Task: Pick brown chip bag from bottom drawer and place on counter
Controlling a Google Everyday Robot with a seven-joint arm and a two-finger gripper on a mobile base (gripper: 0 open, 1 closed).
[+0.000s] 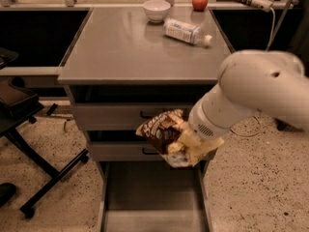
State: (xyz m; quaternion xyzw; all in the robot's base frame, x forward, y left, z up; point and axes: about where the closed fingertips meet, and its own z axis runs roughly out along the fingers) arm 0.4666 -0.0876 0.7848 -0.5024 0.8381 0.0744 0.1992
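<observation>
Holding the brown chip bag (160,129) in closed fingers: gripper (182,144), hanging above the open bottom drawer (154,199). Bag is hanging clear of that drawer's floor; counter (125,47) is lying higher above the drawer.

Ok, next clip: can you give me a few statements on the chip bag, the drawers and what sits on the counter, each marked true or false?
1. The gripper holds the brown chip bag in the air in front of the drawer fronts. True.
2. The brown chip bag lies on the counter. False: it hangs below counter level, above the bottom drawer.
3. The bottom drawer is pulled open. True.
4. The plastic bottle stands upright on the counter. False: it lies on its side.
5. A white bowl sits near the counter's far edge. True.
</observation>
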